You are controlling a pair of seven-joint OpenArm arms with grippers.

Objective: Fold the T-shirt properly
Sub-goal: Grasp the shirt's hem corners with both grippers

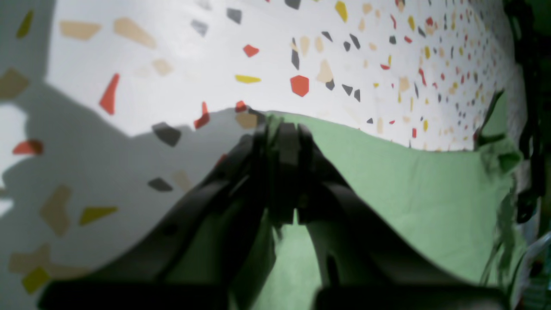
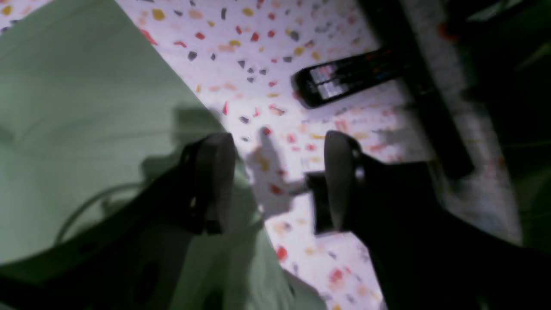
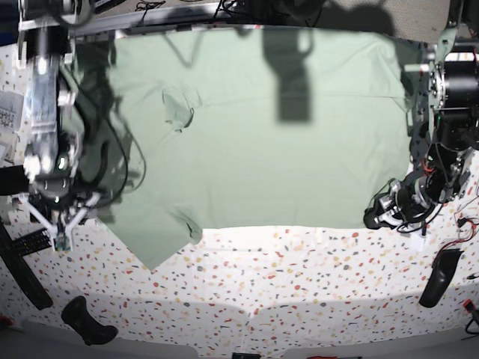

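One speckled terrazzo tabletop (image 3: 299, 262) lies under the spread T-shirt (image 3: 284, 134).

No text, label, brand or number can be read in any view. The black remote control (image 2: 344, 77), lying on the table beyond the open jaws of the right gripper (image 2: 280, 181) and a bit to their right, has two pale patches on its face, maybe stickers or a display, but too blurred to read. In the base view a white paper w/ dark print (image 3: 7, 112) sits at the frame edge, above and to the left of the same gripper; the print is too small to make out. The speckled table cover (image 1: 258, 51) beyond the left jaws has only coloured flecks, no writing.
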